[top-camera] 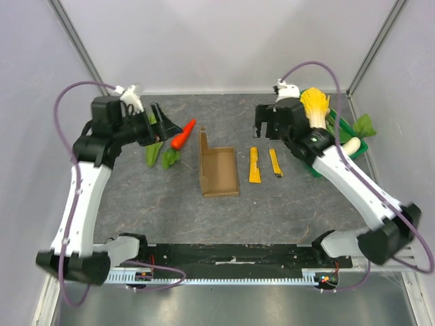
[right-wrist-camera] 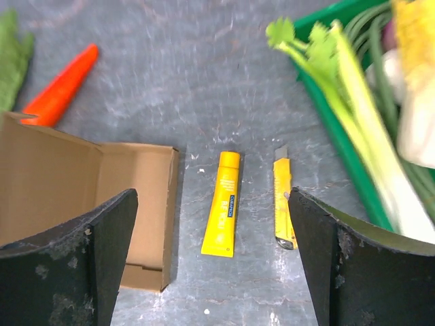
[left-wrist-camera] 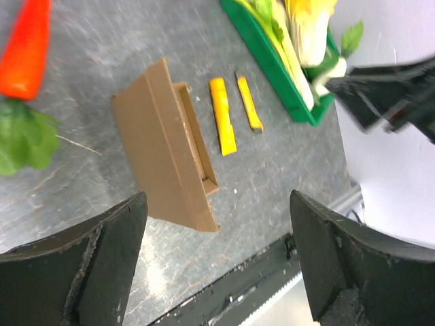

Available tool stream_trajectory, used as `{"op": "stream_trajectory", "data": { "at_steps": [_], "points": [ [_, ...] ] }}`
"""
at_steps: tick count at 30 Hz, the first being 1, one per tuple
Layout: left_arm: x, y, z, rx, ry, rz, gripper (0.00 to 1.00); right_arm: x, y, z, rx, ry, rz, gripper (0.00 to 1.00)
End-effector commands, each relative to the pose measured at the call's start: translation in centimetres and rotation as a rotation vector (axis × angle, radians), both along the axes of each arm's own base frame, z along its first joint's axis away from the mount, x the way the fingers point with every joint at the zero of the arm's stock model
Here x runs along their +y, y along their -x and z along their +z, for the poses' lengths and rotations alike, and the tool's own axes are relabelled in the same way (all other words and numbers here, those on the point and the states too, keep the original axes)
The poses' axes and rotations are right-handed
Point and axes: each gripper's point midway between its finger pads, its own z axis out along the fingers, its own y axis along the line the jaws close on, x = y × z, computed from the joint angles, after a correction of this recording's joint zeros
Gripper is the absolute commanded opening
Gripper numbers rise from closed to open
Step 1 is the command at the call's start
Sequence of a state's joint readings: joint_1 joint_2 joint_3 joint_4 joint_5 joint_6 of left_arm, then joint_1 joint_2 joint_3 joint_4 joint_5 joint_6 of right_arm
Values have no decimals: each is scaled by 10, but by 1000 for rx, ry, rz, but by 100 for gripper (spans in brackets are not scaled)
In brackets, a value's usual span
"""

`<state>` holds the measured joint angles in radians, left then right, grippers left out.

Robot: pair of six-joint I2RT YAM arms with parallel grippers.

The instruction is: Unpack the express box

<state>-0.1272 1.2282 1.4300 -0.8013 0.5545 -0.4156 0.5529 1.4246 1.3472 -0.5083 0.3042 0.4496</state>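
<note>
Left wrist view: the carrot (left-wrist-camera: 24, 51) runs off the top edge, the leaves (left-wrist-camera: 24, 139) off the left, the crate (left-wrist-camera: 266, 58) off the top; the right arm (left-wrist-camera: 394, 92) is a dark blur. Right wrist view: the box (right-wrist-camera: 47, 176) lid is cut at the left, the crate's vegetables (right-wrist-camera: 360, 102) are blurred, the tube (right-wrist-camera: 224, 204) print unreadable. From above, the right arm hides part of the crate.

Robot lab test cell, not home or shop. Plain white panel walls (top-camera: 224, 41) between aluminium frame posts (top-camera: 73, 41) box in small grey stone-look table (top-camera: 285, 210). Left arm (top-camera: 85, 197) and right arm (top-camera: 353, 180) bolted to black rail (top-camera: 231, 255) at near edge. Purple cables (top-camera: 81, 85) loop loose, slotted cable duct (top-camera: 224, 275) below. Green crate (top-camera: 343, 125) of vegetables, carrot (top-camera: 183, 134) on table (glossy, toy-like).
</note>
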Motion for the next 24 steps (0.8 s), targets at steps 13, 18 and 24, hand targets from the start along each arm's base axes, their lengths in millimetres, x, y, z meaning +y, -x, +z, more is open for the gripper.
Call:
{"op": "stream_trajectory", "data": {
  "at_steps": [13,18,24],
  "points": [
    [66,111,70,-268,-92,313,91,-121,148,166,-421,-152,-118,98],
    [76,126,63,-257,-166,320,92,-149,172,186,-506,-163,-174,98],
    [79,133,59,-253,-180,324,94,-154,182,200,-535,-179,-172,98]
  ]
}}
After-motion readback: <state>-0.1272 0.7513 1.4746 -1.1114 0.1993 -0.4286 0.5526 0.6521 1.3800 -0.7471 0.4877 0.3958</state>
